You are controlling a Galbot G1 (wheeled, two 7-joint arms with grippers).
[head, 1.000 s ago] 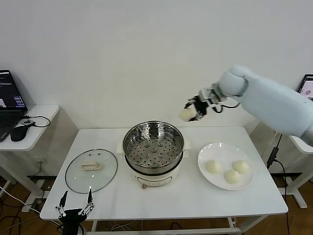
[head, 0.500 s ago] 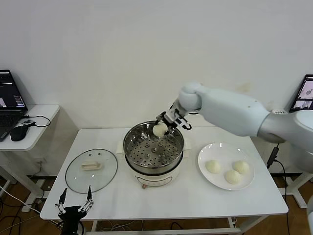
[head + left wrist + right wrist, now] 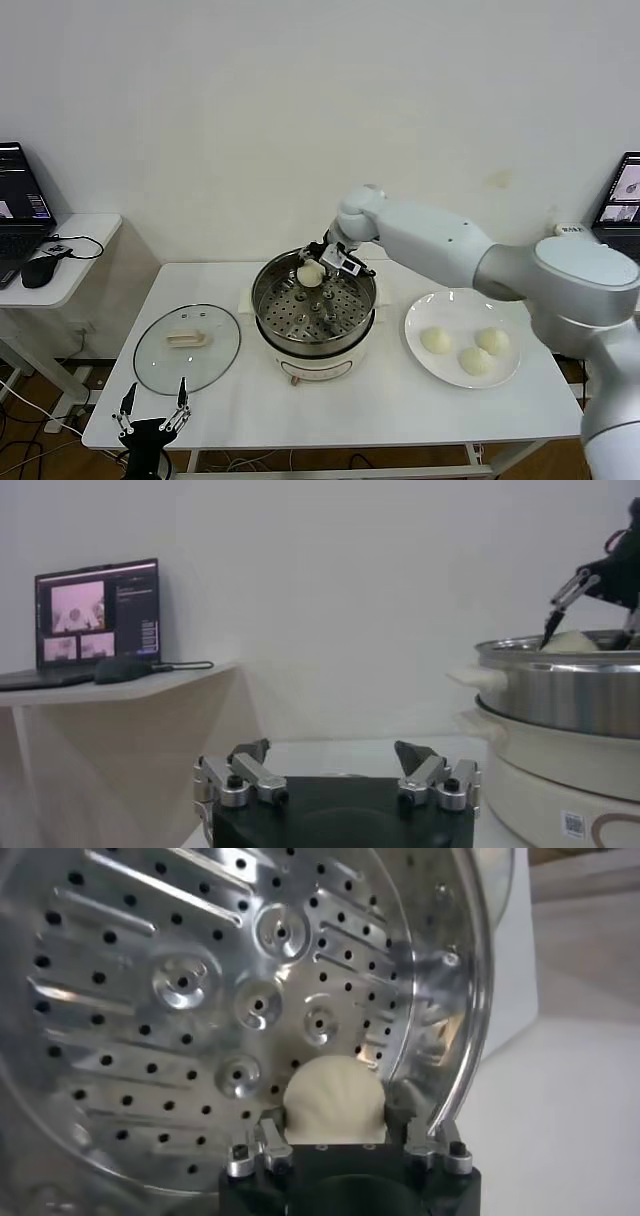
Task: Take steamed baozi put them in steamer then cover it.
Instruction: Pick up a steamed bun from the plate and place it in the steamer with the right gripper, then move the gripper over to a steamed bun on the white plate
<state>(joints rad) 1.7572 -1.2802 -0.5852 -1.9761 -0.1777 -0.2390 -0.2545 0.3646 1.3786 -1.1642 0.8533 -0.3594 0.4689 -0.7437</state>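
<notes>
Right claw (image 3: pixel 318 268) lowered, baozi (image 3: pixel 309 274) between fingers

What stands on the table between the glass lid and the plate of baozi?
In the head view, the steamer stands between the glass lid and the plate, with the right gripper bringing a baozi into it.

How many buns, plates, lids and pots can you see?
Buns: 4, three on the plate, one at the right gripper inside the steamer
Plates: 1
Lids: 1, the glass lid
Pots: 1, the steamer
Total: 7
</notes>
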